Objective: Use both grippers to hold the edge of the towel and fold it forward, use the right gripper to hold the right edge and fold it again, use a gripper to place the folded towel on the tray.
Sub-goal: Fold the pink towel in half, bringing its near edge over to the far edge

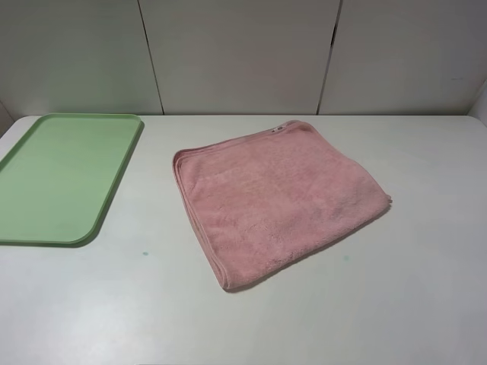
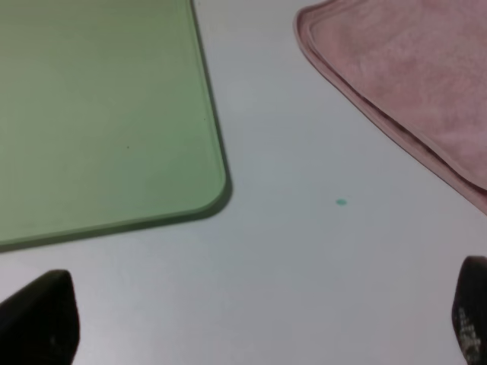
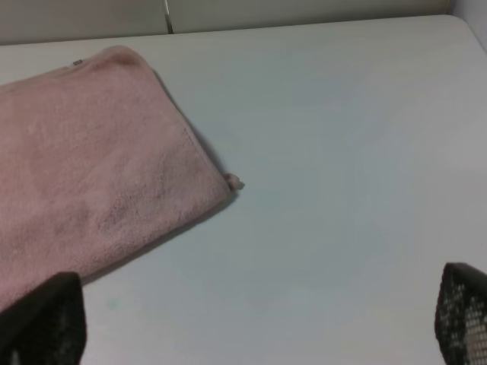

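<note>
One fluffy pink towel (image 1: pixel 278 201), a skewed rectangle with stitched hem (image 1: pixel 196 222), possibly doubled over, lies flat on the white table (image 1: pixel 396 304), right of one smooth green round-cornered tray (image 1: pixel 61 175). Two grippers: left gripper (image 2: pixel 255 323) and right gripper (image 3: pixel 253 319), black fingers (image 2: pixel 38 323) spread wide, empty

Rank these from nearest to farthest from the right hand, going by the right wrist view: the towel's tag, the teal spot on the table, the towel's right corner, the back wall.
From the right hand:
1. Teal spot, on the table just off the towel.
2. Towel's right corner, mid-table.
3. Tag, on the far hem.
4. Back wall, behind the table.
</note>
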Action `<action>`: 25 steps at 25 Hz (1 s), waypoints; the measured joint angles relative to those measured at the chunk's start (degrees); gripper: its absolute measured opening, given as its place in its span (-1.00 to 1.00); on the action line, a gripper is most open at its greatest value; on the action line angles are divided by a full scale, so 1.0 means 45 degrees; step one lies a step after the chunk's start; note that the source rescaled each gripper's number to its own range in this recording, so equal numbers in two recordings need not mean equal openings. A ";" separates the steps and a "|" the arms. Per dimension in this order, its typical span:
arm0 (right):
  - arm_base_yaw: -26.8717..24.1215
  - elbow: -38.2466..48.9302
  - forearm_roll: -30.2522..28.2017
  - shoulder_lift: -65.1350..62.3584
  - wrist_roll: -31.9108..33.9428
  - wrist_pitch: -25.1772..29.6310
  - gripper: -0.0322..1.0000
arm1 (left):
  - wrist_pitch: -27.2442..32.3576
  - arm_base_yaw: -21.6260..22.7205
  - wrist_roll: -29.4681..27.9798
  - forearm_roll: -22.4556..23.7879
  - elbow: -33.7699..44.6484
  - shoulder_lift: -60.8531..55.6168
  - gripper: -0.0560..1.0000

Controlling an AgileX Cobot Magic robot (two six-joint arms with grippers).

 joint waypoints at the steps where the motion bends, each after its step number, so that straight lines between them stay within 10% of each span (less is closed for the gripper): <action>1: 0.0000 0.0000 0.0000 0.0000 0.0000 0.0000 1.00 | 0.0000 0.0000 0.0000 0.0000 0.0000 0.0000 0.97; 25: 0.0000 0.0000 0.0000 0.0000 0.0000 0.0000 1.00 | 0.0000 0.0000 0.0000 0.0000 0.0000 0.0000 0.96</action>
